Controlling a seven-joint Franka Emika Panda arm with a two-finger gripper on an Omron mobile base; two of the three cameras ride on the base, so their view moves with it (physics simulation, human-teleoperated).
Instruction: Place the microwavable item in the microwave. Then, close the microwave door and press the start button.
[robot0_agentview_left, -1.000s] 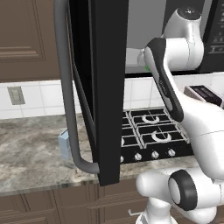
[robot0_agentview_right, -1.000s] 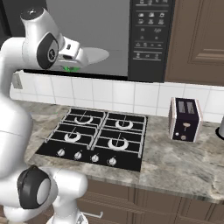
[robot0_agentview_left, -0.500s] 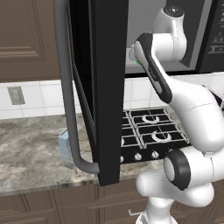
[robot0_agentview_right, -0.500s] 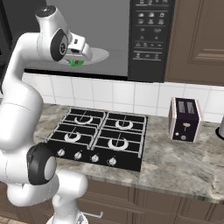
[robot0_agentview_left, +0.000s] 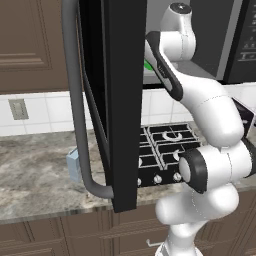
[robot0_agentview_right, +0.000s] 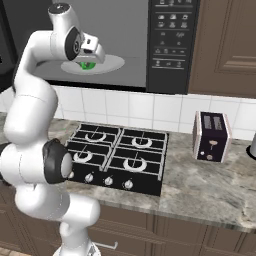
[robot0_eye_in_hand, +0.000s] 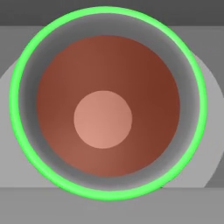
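On the far left of your left base view, the marbled grey counter (robot0_agentview_left: 35, 172) runs under brown cabinets, with a small pale blue box (robot0_agentview_left: 74, 165) standing on it just beside the swung-open microwave door (robot0_agentview_left: 122, 100). That wide black door stands edge-on toward you, its long curved grey bar handle (robot0_agentview_left: 75, 100) running top to bottom. To the right of the door, your white arm reaches up into the open microwave (robot0_agentview_left: 200, 35), and a sliver of the green mug (robot0_agentview_left: 148, 65) peeks out beside the arm's forearm.

From the right base view, the arm climbs the left side and bends into the grey microwave interior. The green mug (robot0_agentview_right: 88, 65) sits at the white round turntable plate (robot0_agentview_right: 112, 64), right under the hand; you cannot tell from here whether it rests on the plate or hangs just above it. Your fingers are spread apart, and they are hidden from sight, so the pictures do not show whether they clamp the mug. Further right comes the narrow black button panel (robot0_agentview_right: 172, 37). Below lies the black four-burner gas hob (robot0_agentview_right: 117, 157), and right of it a small toaster (robot0_agentview_right: 211, 136) on the counter (robot0_agentview_right: 210, 185).

Looking down from the hand view, the mug's bright green rim (robot0_eye_in_hand: 107, 102) rings dark reddish-brown contents, with the pale plate behind it.
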